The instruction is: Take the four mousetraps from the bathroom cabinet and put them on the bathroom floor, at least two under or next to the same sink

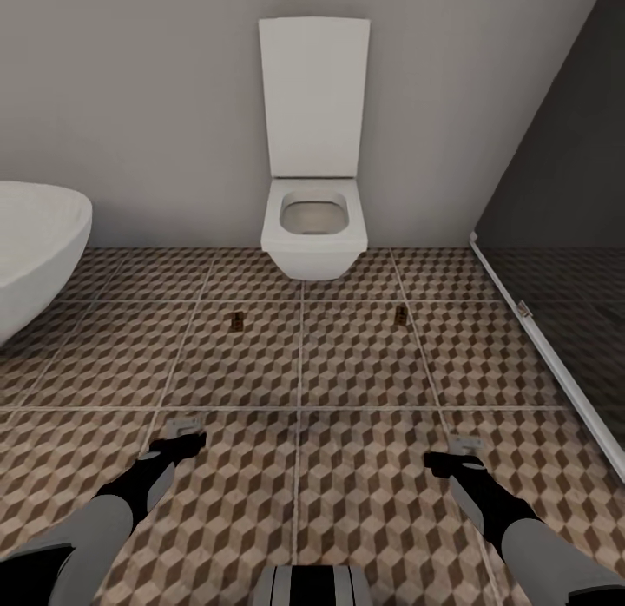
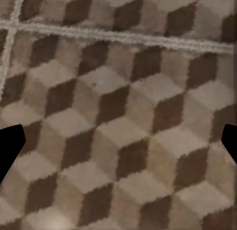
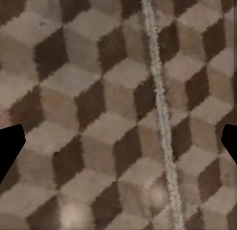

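Facing a grey wall, I am looking down over the bathroom floor (image 1: 347, 372), its tiles printed with brown, beige and white cubes and split by pale grout lines. A white toilet (image 1: 314, 215) is hanging on the wall straight ahead, a white bathtub (image 1: 35, 241) is curving in at my left, and a dark glass partition (image 1: 564, 241) is closing off my right. Two mousetraps are lying flat on the tiles before the toilet, one (image 1: 236, 323) toward my left and one (image 1: 401, 315) toward my right, well apart. I am holding both arms low and forward, my left end effector (image 1: 178, 437) and right end effector (image 1: 458, 454) hanging over bare tile, each with fingers spread wide and holding nothing.
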`<state>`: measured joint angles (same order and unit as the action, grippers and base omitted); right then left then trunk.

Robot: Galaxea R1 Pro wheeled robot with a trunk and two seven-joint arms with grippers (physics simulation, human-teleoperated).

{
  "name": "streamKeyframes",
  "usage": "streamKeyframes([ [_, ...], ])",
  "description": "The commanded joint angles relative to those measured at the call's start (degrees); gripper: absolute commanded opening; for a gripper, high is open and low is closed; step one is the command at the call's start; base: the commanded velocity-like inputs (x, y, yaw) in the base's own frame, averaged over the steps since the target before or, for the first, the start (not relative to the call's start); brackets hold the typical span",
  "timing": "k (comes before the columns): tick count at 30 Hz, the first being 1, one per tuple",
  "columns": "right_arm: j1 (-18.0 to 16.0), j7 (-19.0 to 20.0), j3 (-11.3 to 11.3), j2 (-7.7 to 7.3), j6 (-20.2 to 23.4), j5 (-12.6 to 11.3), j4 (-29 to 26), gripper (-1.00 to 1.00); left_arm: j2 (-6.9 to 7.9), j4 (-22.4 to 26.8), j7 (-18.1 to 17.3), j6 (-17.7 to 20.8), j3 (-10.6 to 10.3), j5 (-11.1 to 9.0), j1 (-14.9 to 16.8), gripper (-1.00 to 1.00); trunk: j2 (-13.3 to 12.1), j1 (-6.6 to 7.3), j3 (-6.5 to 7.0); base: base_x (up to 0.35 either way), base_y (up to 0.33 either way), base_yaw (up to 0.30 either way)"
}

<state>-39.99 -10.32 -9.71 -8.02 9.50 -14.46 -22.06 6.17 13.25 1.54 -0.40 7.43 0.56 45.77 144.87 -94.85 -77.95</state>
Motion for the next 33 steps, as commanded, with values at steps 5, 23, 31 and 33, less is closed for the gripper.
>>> streamKeyframes([
  [5, 0.0, -0.6, -0.5, -0.06, 0.5, -0.4, -0.3, 1.00, -0.02, -0.1, 0.0, 0.0, 0.2, 0.0, 0.0, 1.00, -0.1, 0.14, 1.08, 0.000, 0.000, 0.000],
  [23, 0.0, -0.9, -0.7, -0.06, 0.9, -0.3, -0.6, 1.00, -0.05, -0.3, 0.0, 0.0, 0.2, 0.0, 0.0, 1.00, -0.3, 0.60, 5.06, 0.000, 0.000, 0.000],
  [31, 0.0, -0.9, -0.7, -0.06, 0.9, -0.3, -0.7, 1.00, -0.15, -0.4, 0.0, 0.0, 0.2, -0.1, 0.0, 1.00, -0.4, 0.81, 6.84, 0.000, 0.000, 0.000],
  [33, 0.0, -0.9, -0.6, -0.06, 0.9, -0.3, -0.7, 1.00, -0.21, -0.4, 0.0, 0.0, 0.2, -0.1, 0.0, 1.00, -0.4, 0.86, 7.28, 0.000, 0.000, 0.000],
])
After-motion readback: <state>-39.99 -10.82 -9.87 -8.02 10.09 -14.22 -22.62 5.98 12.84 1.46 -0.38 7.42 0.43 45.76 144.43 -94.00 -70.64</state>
